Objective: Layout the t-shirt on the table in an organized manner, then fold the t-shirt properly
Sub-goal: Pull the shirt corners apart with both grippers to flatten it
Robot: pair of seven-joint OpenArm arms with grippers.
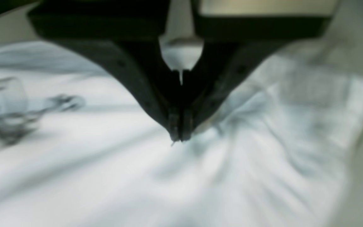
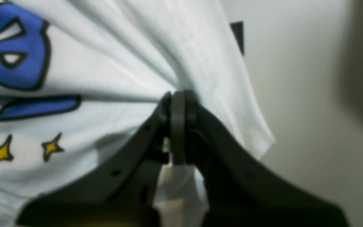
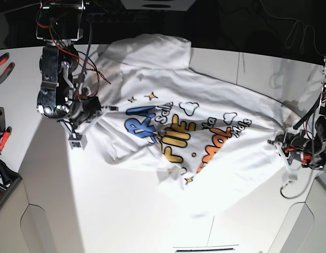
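T-shirt [image 3: 173, 87] stretched between your left gripper [image 1: 181, 138] and right gripper [image 2: 178, 94], each with jaws clamped on cloth, presumably so you can draw out the creases before folding.

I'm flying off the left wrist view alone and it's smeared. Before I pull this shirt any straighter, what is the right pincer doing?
Observer: The right pincer is shut on the t-shirt, with creases running in to its fingertips.

Operator: And the print, face up or hidden?

Observer: Face up. The base view shows blue letters towards the right arm's side and orange "MOL" lettering nearer the left arm's.

Operator: Anything marked on the table that I could line up with?

Observer: Two dark parallel lines on the table, at the bottom edge of the base view, beyond the shirt.
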